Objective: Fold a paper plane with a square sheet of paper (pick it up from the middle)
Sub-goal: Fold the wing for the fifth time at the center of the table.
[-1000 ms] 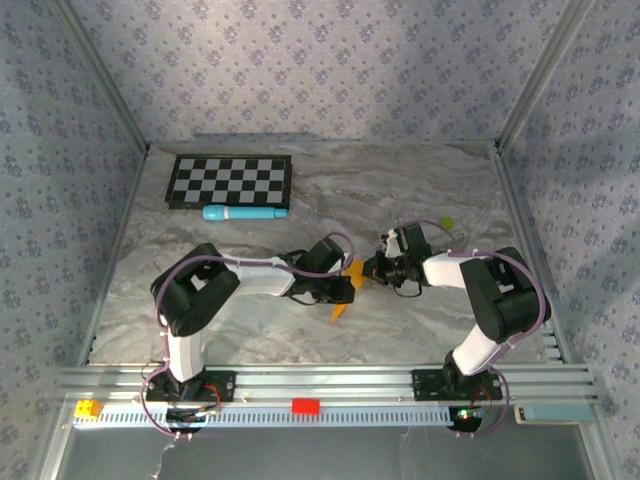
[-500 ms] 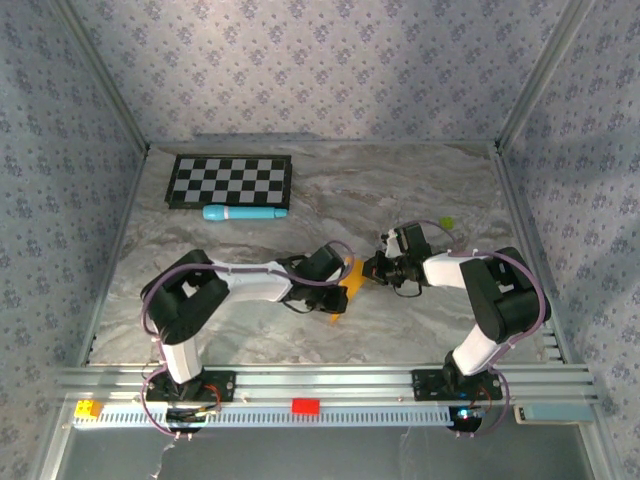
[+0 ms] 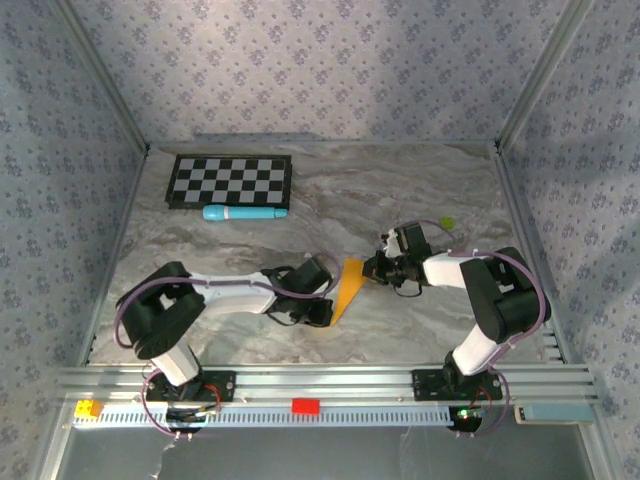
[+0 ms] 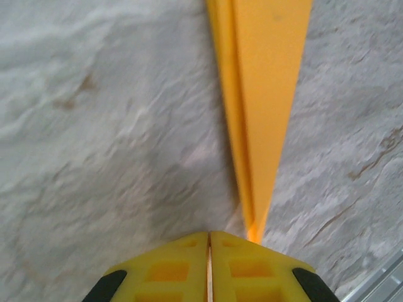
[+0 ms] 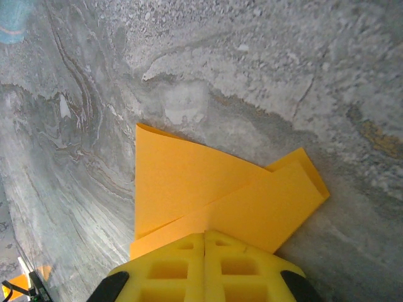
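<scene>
The square sheet of paper is folded into a slim orange dart, the paper plane [image 3: 347, 288], lying flat on the marble table between my two arms. In the left wrist view the paper plane [image 4: 267, 94] narrows toward me, and its tip runs under the right fingertip [image 4: 252, 258] of my left gripper [image 4: 210, 242], which is shut with nothing between its jaws. My left gripper [image 3: 322, 312] sits at the plane's near point. My right gripper [image 3: 371, 268] is at the wide far end. There the right gripper [image 5: 204, 242] is shut, resting on the layered folds of the paper [image 5: 208, 189].
A black-and-white checkerboard [image 3: 230, 181] lies at the back left with a light-blue cylinder [image 3: 245, 213] just in front of it. A tiny yellow-green bit [image 3: 447, 223] sits behind the right arm. Metal rails [image 3: 320, 385] run along the near edge, and patterned walls enclose the table.
My left gripper has slid toward the near edge along the paper, from about its middle to its point, and the arm has stretched lower. More of the plane shows. The right arm has not moved.
</scene>
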